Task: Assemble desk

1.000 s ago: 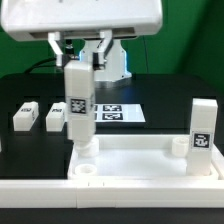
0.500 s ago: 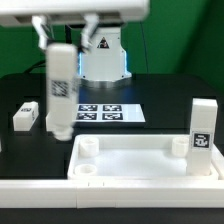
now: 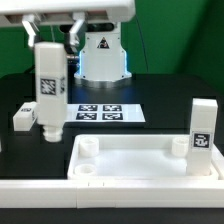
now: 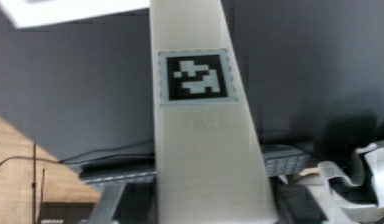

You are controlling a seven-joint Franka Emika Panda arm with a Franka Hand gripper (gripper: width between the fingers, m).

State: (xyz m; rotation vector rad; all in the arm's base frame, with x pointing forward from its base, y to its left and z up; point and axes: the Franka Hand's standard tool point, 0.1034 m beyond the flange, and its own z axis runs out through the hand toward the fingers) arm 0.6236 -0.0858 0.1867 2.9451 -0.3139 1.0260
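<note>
The desk top (image 3: 140,168), a white tray with a raised rim, lies at the front. One white leg (image 3: 203,128) stands upright at its corner on the exterior view's right. My gripper (image 3: 52,42) is shut on another tagged white leg (image 3: 49,92) and holds it upright above the black table, left of the tray's near-left corner. In the wrist view this leg (image 4: 198,90) runs out from between the fingers of the gripper (image 4: 207,200). A loose leg (image 3: 23,116) lies on the table at the far left.
The marker board (image 3: 108,112) lies flat on the black table behind the tray. The robot base (image 3: 100,55) stands at the back. The tray has round sockets (image 3: 88,148) at its corners.
The held leg has moved from above the tray's left corner socket to the exterior view's left. It now covers a second loose leg that showed on the table earlier.
</note>
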